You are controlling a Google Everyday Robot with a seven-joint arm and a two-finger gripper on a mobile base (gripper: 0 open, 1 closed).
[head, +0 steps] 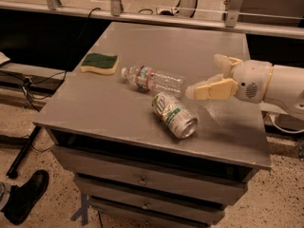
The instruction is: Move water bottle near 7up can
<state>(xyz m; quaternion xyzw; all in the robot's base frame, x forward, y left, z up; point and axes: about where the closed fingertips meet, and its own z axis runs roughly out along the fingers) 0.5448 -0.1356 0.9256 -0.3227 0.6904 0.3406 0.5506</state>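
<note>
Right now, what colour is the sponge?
The sponge is green on top, yellow below; camera view. The gripper hovers beside the water bottle.

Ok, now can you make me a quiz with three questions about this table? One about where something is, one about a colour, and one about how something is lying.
1. Where is the sponge in the picture?
A. left of the water bottle
B. right of it
C. on top of it

2. What colour is the sponge's top?
A. red
B. green
C. blue

3. How is the 7up can?
A. standing up
B. lying on its side
C. squashed flat

Answers:
1 A: it lies past the bottle's white cap, on the left.
2 B: it has a green top over a yellow body.
3 B: it lies on its side just in front of the bottle. The gripper hangs open and empty to the right.
</note>
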